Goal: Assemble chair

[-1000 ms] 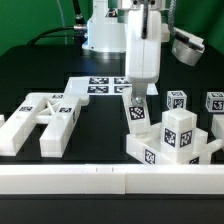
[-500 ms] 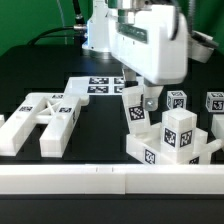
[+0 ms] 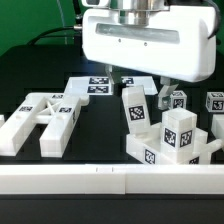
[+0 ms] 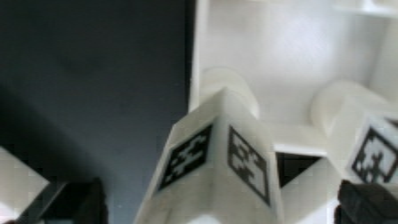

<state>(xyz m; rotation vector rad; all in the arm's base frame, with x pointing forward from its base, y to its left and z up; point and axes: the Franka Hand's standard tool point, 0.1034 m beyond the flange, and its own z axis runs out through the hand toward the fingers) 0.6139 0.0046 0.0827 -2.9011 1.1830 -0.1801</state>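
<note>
I am holding my gripper point(image 3: 141, 93) with the jaws spread wide and gripping nothing. The upright chair piece point(image 3: 134, 108) is standing on end between my fingers. In the wrist view both dark fingertips point(image 4: 43, 198) are sitting clear of its sides.

The print I am seeing is all square black-and-white tag markers, too coarse to read as writing. One is showing on the upright piece's front face, and several on the seat block point(image 3: 176, 140) just to the exterior view's right of it. A row is lying on the marker board point(image 3: 92, 84) behind, more than one on each of the small pieces point(image 3: 178, 100) at the back. Some are on the ladder-shaped frame point(image 3: 45, 118) lying flat, well apart toward the exterior view's left.

The exterior view is giving me the black table point(image 3: 100, 130) and the white rail point(image 3: 100, 180) in front. The wrist view is showing the upright piece's top from above, two tagged faces meeting at an edge, with another tagged white piece point(image 4: 365, 140) close beside.
</note>
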